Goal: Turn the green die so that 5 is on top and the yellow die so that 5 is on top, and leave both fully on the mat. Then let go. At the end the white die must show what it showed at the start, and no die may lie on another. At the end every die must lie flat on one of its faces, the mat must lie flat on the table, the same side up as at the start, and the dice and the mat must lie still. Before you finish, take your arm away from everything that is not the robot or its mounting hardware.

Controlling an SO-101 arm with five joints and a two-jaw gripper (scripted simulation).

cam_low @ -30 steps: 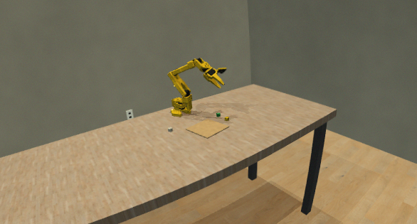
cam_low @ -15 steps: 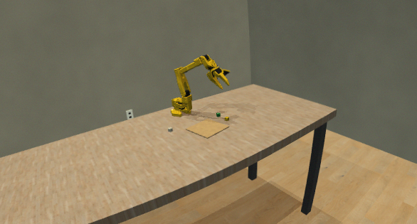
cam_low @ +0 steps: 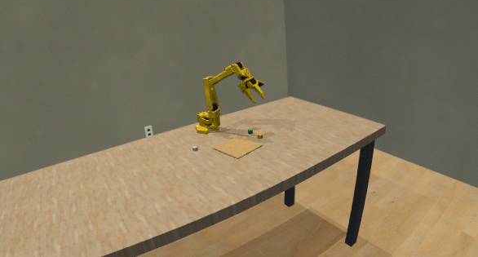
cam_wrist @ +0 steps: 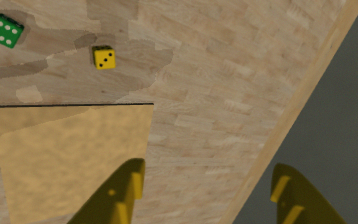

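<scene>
Three dice on table (cam_low: 122, 192), none on mat (cam_low: 237, 147): green die (cam_low: 250, 131) and yellow die (cam_low: 259, 136) just beyond mat's far edge, white die (cam_low: 195, 148) left. Gripper (cam_low: 258, 91) raised, jaws apart, holding nothing.

green die (cam_wrist: 4, 30): six up, off mat (cam_wrist: 70, 160) | yellow die (cam_wrist: 103, 57): three up, off mat

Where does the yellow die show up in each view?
Exterior: yellow die at centre frame, on bare table beyond the mat's far-right corner.
Wrist: yellow die upper left, above the mat's edge.
Shared landmark: green die beside it.
</scene>
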